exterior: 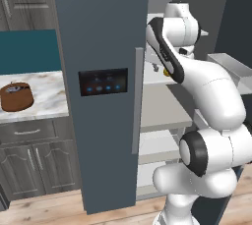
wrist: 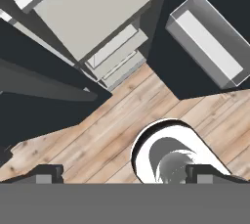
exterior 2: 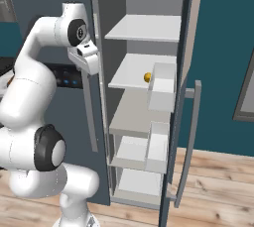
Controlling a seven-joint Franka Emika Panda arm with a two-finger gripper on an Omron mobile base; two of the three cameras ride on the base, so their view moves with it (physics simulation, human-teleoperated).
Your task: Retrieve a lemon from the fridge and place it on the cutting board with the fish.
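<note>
right base view: round yellow lemon (exterior 2: 147, 77) on flat pale fridge (exterior 2: 144, 37) shelf.

Teal wall (exterior 2: 218, 47) fills the right base view's upper right. Light plank floor (exterior 2: 218, 181) runs along the bottom. In the left base view, grey cabinets (exterior: 34, 162) sit lower left under a marble counter (exterior: 47, 94).

We are in a rendered home kitchen. A tall slate-blue fridge (exterior 2: 130, 87) stands with one door open on pale shelves, beside grey wood-grain cabinets (exterior: 34, 162) under a marble counter (exterior: 47, 94). Teal walls (exterior 2: 218, 57) and a wooden plank floor (wrist: 102, 135) surround us.
</note>
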